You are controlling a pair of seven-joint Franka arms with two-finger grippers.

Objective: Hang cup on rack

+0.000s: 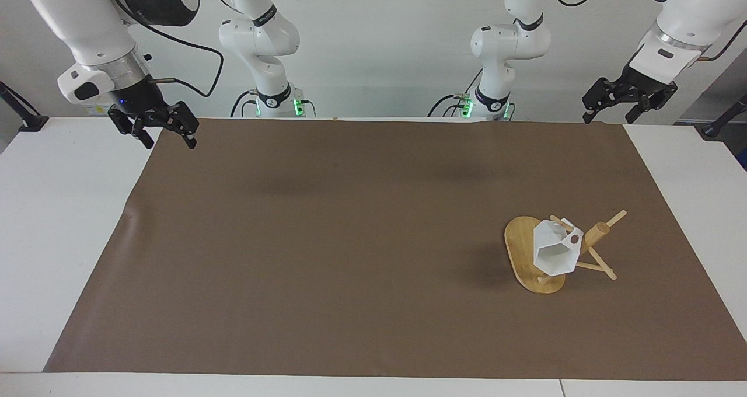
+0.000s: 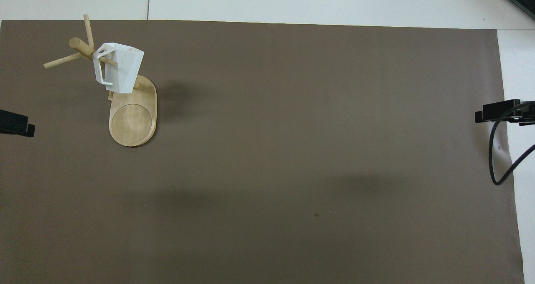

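Hanging by its handle on the rack, the cup looks placed; left gripper and right gripper, fingers spread, wait over the table's robot-side corners.

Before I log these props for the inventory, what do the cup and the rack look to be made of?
The cup looks like matte white plastic, perhaps 3D-printed: flat angular facets, no gloss. Ceramic cannot be ruled out. It hangs by its handle on a peg. The rack looks like light unpainted wood or bamboo: pale tan with faint grain on its oval base, satin finish. Both grippers, left and right, hang apart from them.
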